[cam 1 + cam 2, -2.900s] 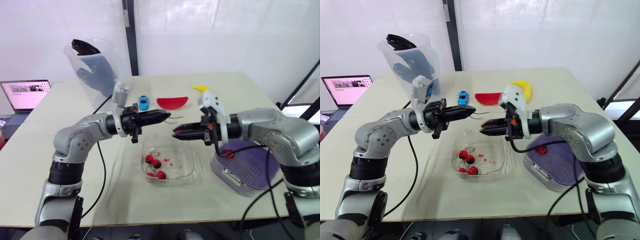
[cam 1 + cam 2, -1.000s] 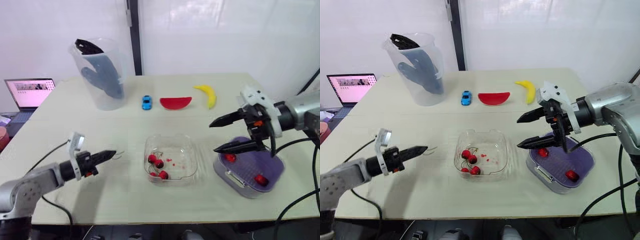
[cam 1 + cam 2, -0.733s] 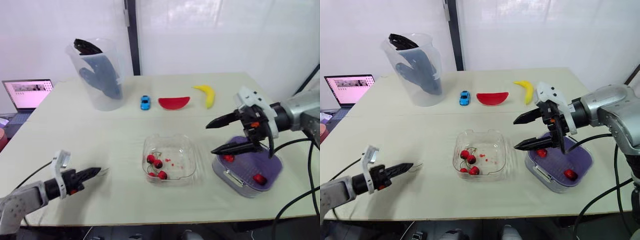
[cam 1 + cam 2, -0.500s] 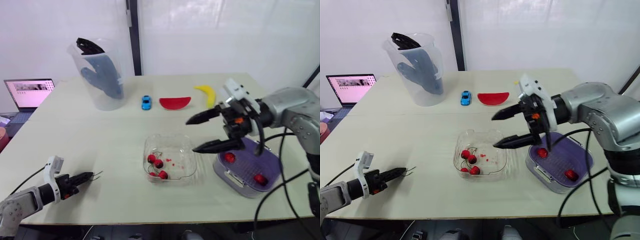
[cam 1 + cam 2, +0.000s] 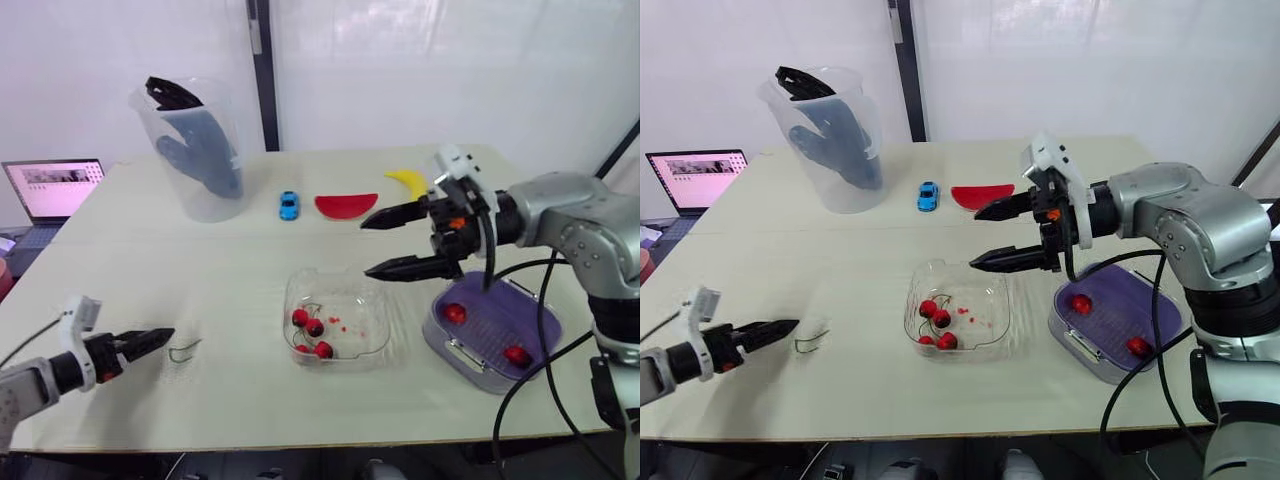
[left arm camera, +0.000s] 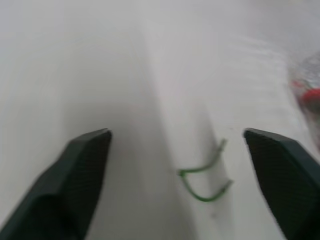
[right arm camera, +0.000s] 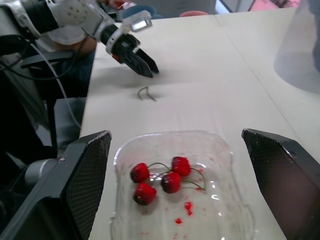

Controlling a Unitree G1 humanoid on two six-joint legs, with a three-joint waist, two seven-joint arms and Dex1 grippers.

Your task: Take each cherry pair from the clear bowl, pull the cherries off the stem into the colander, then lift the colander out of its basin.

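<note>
Green stem (image 5: 183,350) lies on the counter (image 5: 250,240) just right of the left gripper (image 5: 140,343), fingers released. The right gripper (image 5: 372,246), fingers released, hangs over the far right edge of the clear bowl (image 5: 337,271) holding four cherries (image 5: 315,328); the purple colander (image 5: 495,325) holds two.

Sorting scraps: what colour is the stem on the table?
The stem is green, clearest in left wrist view.

No text, label, brand or number is readable; the laptop (image 5: 52,190) screen is too small to read.
</note>
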